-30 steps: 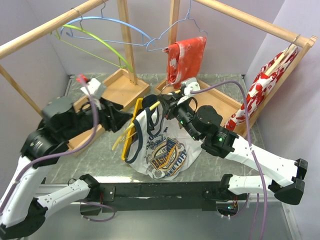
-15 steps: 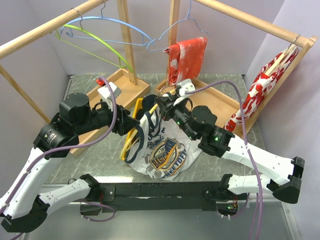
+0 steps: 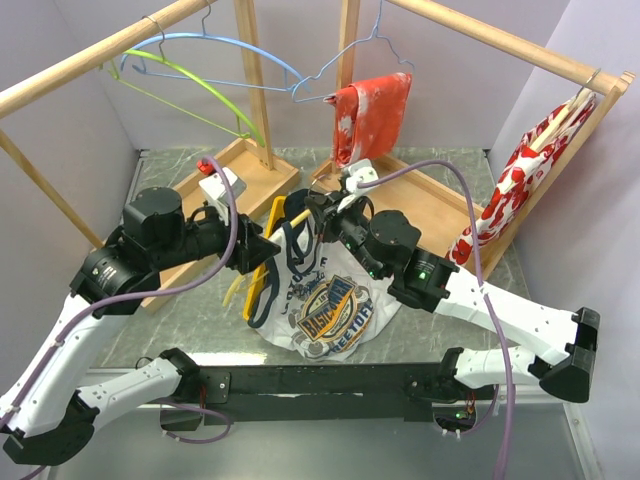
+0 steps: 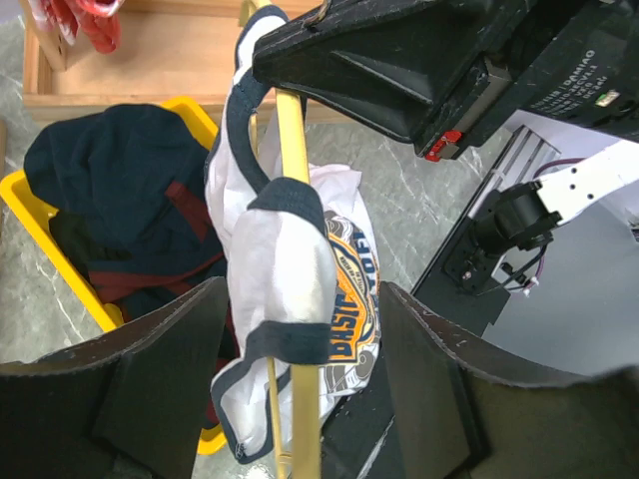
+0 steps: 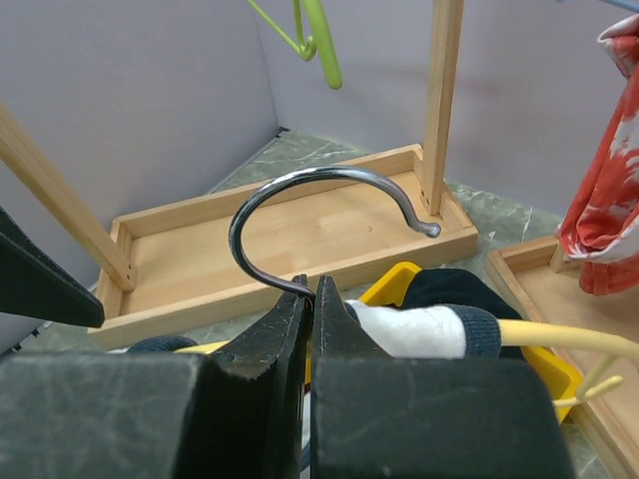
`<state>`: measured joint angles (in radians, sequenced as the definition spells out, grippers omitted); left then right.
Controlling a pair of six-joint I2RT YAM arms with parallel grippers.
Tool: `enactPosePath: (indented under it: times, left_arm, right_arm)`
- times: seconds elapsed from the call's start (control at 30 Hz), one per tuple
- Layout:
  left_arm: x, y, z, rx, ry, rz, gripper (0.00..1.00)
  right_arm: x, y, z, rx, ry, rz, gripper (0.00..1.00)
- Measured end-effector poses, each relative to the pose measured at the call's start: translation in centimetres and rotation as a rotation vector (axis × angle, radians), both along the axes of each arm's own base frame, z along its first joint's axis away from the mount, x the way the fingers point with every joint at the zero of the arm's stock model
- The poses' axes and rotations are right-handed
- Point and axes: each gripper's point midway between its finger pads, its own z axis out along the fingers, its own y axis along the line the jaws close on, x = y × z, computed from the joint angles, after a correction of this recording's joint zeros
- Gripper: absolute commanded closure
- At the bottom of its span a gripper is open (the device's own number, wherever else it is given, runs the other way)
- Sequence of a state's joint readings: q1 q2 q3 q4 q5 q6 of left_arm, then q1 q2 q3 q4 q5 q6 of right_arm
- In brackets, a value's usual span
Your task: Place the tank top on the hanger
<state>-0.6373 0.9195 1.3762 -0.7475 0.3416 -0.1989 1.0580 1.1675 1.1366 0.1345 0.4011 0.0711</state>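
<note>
Okay, nearest me, my left jaws stand wide open on either side of the tank top, not gripping it. White with navy trim and a navy, yellow and orange print, it is bunched on one arm of the yellow hanger, its body draping toward 6 o'clock over the table. My right jaws are pinched tight on the metal hook, clear only from the right wrist. Both wrists show dark clothes in a yellow bin. The surface is grey marble and the walls lilac. Wooden racks stand at 11 and 1 o'clock, with a red floral garment at 12.
</note>
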Motion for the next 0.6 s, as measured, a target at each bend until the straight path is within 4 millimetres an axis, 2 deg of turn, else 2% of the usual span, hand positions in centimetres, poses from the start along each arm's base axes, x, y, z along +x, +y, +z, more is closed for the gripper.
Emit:
enactPosePath:
  times: [0.17,0.3,0.53,0.6]
  left_arm:
    - [0.5,0.1,-1.3,0.033,0.026,0.02,0.39]
    - [1.2,0.4,-2.4,0.071,0.044,0.052,0.49]
    - [1.5,0.5,-3.6,0.097,0.064,0.068,0.57]
    - [1.4,0.4,-4.2,0.104,0.073,0.062,0.65]
  right_arm:
    - [0.2,0.3,-0.4,-0.009,0.007,0.001,1.0]
    - [0.2,0.5,-0.4,-0.011,0.009,0.001,1.0]
    - [0.4,1.0,-0.9,-0.026,0.016,0.003,1.0]
    - [0.5,1.2,-1.0,-0.029,0.018,0.004,1.0]
